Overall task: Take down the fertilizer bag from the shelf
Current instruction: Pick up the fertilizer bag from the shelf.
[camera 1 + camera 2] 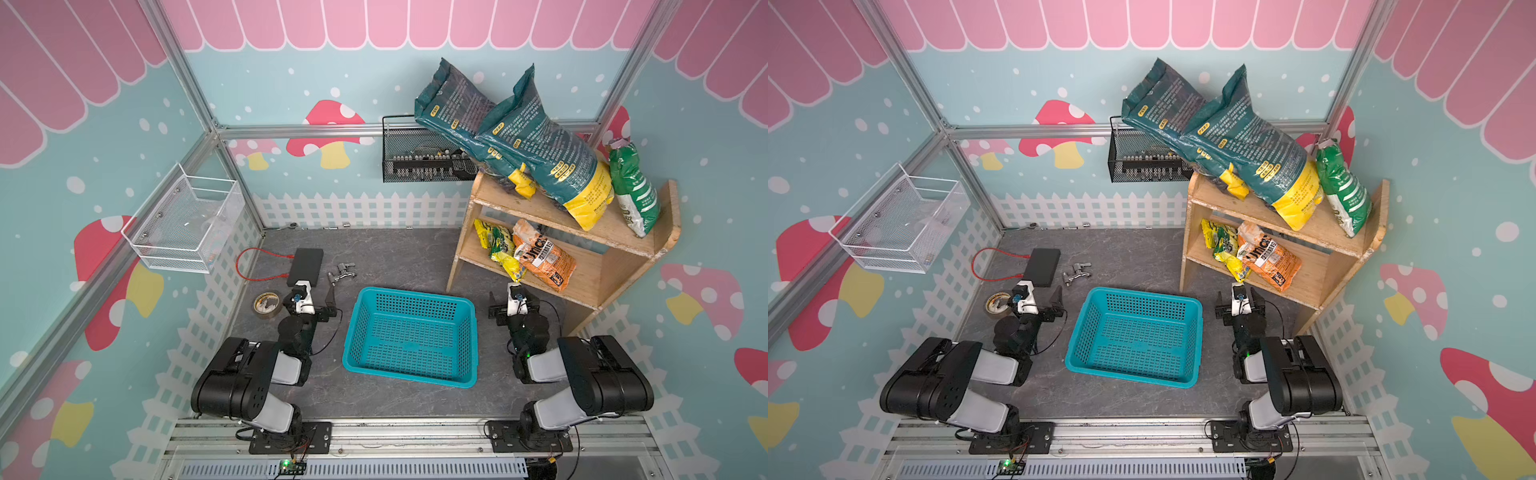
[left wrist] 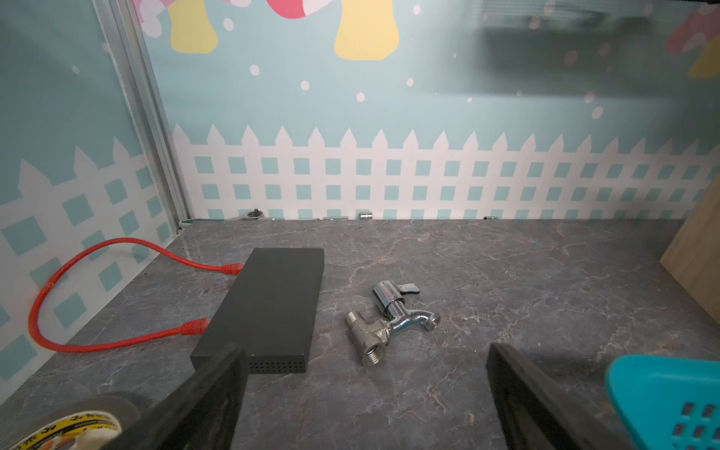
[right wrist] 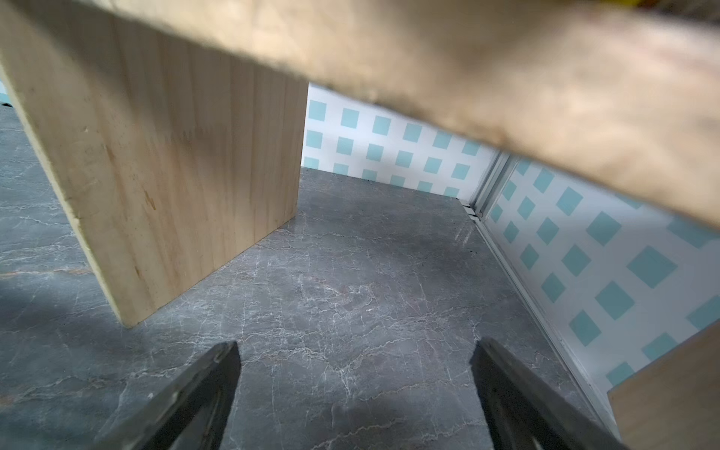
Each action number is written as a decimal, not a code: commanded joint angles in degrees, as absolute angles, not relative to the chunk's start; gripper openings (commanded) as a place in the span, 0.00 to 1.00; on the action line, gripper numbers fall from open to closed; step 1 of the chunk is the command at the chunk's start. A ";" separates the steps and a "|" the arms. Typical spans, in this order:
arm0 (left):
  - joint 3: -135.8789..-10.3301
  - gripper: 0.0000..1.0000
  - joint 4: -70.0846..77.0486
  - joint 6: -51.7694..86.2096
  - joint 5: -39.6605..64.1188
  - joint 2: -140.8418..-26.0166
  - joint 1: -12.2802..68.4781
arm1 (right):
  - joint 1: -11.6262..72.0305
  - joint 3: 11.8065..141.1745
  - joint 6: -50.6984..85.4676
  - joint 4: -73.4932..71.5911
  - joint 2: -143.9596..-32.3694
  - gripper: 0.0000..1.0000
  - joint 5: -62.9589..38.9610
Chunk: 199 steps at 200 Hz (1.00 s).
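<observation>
The light wooden shelf (image 1: pixel 623 237) (image 1: pixel 1320 243) stands at the back right in both top views. On its upper tier lean two big dark-teal bags with yellow ends (image 1: pixel 540 141) (image 1: pixel 1250 141) and a green-and-white bag (image 1: pixel 633 187). A yellow-green bag (image 1: pixel 498 249) and an orange bag (image 1: pixel 544 262) lie on the lower tier. My right gripper (image 1: pixel 514 291) (image 3: pixel 354 346) hovers open and empty low in front of the shelf, whose side panel (image 3: pixel 175 175) stands at the upper left of the right wrist view. My left gripper (image 1: pixel 309 289) (image 2: pixel 365 370) is open and empty over the tabletop, left of the basket.
A teal plastic basket (image 1: pixel 415 293) (image 2: pixel 662 389) sits between the arms. Near the left gripper lie a black box (image 2: pixel 272 307) with a red cable (image 2: pixel 97 343), a chrome tap (image 2: pixel 389 319) and a tape roll (image 1: pixel 266 303). Black (image 1: pixel 419 170) and white (image 1: pixel 187 224) wire baskets hang on the walls.
</observation>
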State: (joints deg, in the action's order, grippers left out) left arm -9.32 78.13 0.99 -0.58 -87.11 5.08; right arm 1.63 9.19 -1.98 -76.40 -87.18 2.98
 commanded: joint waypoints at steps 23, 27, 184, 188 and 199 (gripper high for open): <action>-10.11 0.99 79.45 0.00 -0.04 -87.71 5.44 | 2.15 10.11 -2.55 -79.18 -87.40 0.99 2.90; -10.19 0.99 79.40 0.00 -0.21 -87.78 5.43 | 2.19 10.11 -2.55 -79.11 -87.39 0.99 2.90; -0.71 0.99 67.68 12.50 -22.06 -57.02 5.20 | 6.92 8.54 -2.09 -62.25 -68.42 0.99 -0.86; 0.64 0.99 67.62 12.99 -22.59 -54.11 5.16 | 7.35 8.41 -2.41 -61.12 -67.40 0.99 -2.01; 3.57 0.99 66.72 14.92 -23.76 -47.82 5.24 | 9.57 8.41 -4.22 -57.09 -65.08 0.98 -1.77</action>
State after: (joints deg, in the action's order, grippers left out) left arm -2.59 70.76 8.99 -14.66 -57.84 4.97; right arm 6.59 8.84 -2.94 -66.13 -69.49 0.73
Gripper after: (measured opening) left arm 0.993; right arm 0.987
